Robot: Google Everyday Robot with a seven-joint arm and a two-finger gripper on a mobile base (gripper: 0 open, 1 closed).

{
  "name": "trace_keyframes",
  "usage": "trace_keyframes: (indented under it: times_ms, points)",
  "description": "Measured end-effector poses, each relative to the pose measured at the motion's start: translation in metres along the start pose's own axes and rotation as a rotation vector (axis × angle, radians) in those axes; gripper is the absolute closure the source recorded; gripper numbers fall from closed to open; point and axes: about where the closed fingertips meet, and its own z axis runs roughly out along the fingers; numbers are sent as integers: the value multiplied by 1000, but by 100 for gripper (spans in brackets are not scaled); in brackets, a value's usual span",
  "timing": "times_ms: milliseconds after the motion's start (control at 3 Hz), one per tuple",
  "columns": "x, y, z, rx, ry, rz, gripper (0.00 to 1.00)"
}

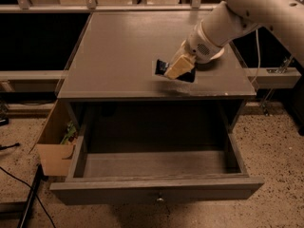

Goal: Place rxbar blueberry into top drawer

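The rxbar blueberry (162,66) is a dark navy bar held between the cream fingers (176,68) of my gripper (179,69). It hangs just above the front right part of the grey tabletop (118,51) and casts a faint shadow below. The gripper is shut on it and covers the bar's middle. The top drawer (156,190) is pulled wide open below the tabletop's front edge. Its inside is bare and its small round knob (160,199) sits at the centre of the front panel.
A cream bowl (217,56) sits on the tabletop behind the wrist, mostly hidden by the arm. An open cardboard box (56,148) with something green inside stands on the floor left of the drawer. Cables lie on the floor at the lower left.
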Motion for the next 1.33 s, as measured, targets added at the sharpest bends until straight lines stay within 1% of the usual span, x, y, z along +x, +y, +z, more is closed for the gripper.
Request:
trace_keyframes:
  times_ms: [333,667,1000,1333]
  points:
    - [26,61,-51,-39,6,16,100]
    - [24,61,-49,-41,6,12,100]
    - [32,81,-46,-56,20,11,100]
    - [44,113,-43,-68,29,16,100]
